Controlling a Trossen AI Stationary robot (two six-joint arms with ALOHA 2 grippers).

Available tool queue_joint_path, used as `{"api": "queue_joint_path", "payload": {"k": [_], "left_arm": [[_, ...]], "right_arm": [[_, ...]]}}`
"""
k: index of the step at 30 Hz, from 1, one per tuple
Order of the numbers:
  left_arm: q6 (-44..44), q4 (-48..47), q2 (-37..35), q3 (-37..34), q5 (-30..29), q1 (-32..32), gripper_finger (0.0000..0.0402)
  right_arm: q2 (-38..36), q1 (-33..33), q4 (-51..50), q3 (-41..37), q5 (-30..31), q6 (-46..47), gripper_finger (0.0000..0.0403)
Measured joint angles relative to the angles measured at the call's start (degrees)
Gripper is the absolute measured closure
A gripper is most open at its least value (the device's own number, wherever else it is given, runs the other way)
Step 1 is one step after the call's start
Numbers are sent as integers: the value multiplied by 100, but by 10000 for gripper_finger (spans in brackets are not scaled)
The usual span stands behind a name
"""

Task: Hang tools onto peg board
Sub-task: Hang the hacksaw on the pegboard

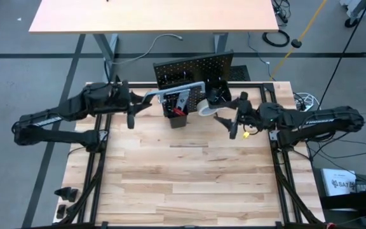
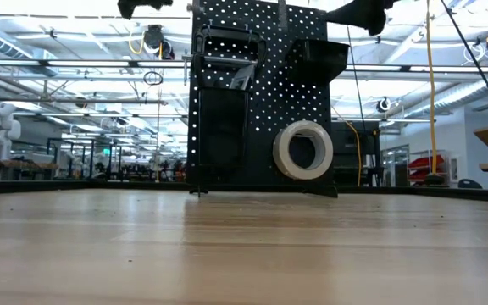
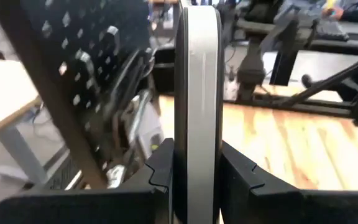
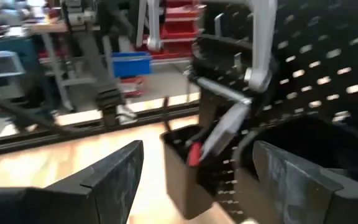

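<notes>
A black peg board (image 2: 261,102) dotted with holes carries a white tape roll (image 2: 303,150) above pale striped wood table (image 1: 189,184).

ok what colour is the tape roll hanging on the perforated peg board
White, a white ring-shaped tape roll on the upright black perforated peg board; the low view shows it best.

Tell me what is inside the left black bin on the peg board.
The left bin holds upright tools: a red-handled one and dark handles beside it. Their lower ends are covered by the bin's walls, so they cannot be identified.

A white box (image 1: 339,180) on the floor right of the counter bears dark lettering, possibly "SAT", otherwise illegible.
</notes>
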Motion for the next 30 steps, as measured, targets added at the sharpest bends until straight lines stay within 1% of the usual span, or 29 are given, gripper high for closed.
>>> {"api": "queue_joint_path", "payload": {"k": [2, 5, 8, 12, 17, 23, 28, 30], "left_arm": [[96, -23, 31, -2, 267, 244, 331], [158, 112, 18, -2, 665, 532, 331], [136, 10, 20, 0, 990, 854, 331], [102, -188, 67, 0, 1704, 1209, 331], [85, -190, 201, -2, 2227, 1573, 331], [74, -215, 337, -2, 2596, 1933, 331], [85, -318, 366, -2, 2680, 2193, 331], [81, -306, 372, -2, 2812, 2272, 331]], "right_arm": [[-124, -5, 2, 0, 129, -126, 106], [-273, -69, 27, 4, 154, -322, 106], [-277, -154, -41, 4, 150, -370, 106], [-253, -285, -239, 4, 121, -409, 106], [-225, -470, -327, 2, 125, -343, 106], [-185, -511, -345, 2, 95, -230, 106], [-185, -511, -348, 2, 91, -217, 106], [-185, -511, -348, 2, 91, -218, 106]]}}
